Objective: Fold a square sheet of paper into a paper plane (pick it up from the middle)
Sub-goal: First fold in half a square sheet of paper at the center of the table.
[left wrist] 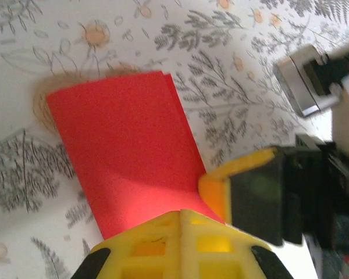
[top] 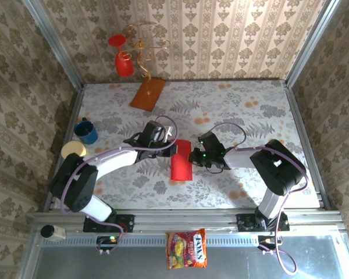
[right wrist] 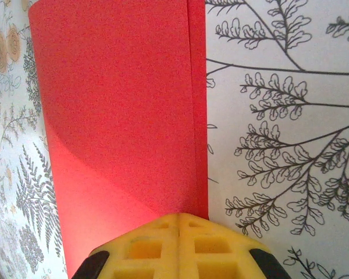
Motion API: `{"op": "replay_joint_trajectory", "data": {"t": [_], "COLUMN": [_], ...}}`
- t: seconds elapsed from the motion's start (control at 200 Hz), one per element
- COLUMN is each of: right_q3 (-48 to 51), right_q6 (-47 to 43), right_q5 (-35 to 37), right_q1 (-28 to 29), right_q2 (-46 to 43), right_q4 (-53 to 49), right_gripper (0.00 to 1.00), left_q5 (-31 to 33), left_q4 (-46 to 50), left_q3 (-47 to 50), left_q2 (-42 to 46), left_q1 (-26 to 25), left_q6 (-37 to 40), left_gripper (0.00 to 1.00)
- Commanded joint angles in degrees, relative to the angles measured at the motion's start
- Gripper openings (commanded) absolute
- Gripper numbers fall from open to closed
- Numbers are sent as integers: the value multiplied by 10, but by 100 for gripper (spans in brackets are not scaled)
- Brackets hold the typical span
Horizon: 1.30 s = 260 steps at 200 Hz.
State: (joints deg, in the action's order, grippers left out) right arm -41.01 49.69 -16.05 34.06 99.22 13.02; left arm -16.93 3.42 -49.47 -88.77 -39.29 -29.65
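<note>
Now the left claw (left wrist: pixel 180 235) has its yellow fingers pressed together with no gap, tips at the red sheet (left wrist: pixel 122 157). Whether they pinch a layer, merely rest on it or stay clear of it I cannot tell. The right claw (right wrist: pixel 180 238) is likewise closed tight, its tips set on the sheet beside the long edge where two layers lie slightly out of line. The two claws meet from opposite sides and are very close to each other, the left one at the sheet's left long edge and the right one at its right. The sheet lies flat as a folded narrow rectangle in the middle of the tabletop (top: pixel 250 110), its long sides running from the far edge toward the near edge. Farther out, a blue mug (top: pixel 86 131) stands by the left edge. An orange-brown board (top: pixel 148 93) lies near the far edge, red goblets (top: pixel 123 61) sit on a wire stand at the far left corner, and a candy bag (top: pixel 186 249) lies beyond the near edge.
</note>
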Motion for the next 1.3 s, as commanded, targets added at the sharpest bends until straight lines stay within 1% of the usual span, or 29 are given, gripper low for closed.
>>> {"op": "replay_joint_trajectory", "data": {"t": [0.0, 0.235, 0.65, 0.78, 0.915, 1.04, 1.17, 1.295], "right_q3": [25, 22, 26, 26, 27, 28, 30, 31], "right_q6": [1, -1, 1, -1, -1, -1, 0, 0], "right_q5": [23, 22, 18, 18, 18, 19, 19, 18], "right_q1": [5, 5, 5, 5, 5, 5, 5, 5], "right_q2": [34, 37, 45, 45, 44, 42, 43, 45], "right_q4": [-77, -76, -65, -66, -66, -65, -63, -62], "right_gripper": [0, 0, 0, 0, 0, 0, 0, 0], "left_q5": [-21, -25, -17, -22, -34, -31, -27, -19], "left_q4": [3, -18, -81, -76, -63, -48, -45, -40], "left_q3": [-26, -51, -6, -6, -8, -5, -3, -14], "left_q2": [-43, -99, -165, -153, -108, -71, -63, -75], "left_q1": [14, 39, 60, 61, 57, 42, 35, 37], "left_q6": [36, 43, 27, 27, 21, 21, 22, 31], "left_gripper": [0, 0, 0, 0, 0, 0, 0, 0]}}
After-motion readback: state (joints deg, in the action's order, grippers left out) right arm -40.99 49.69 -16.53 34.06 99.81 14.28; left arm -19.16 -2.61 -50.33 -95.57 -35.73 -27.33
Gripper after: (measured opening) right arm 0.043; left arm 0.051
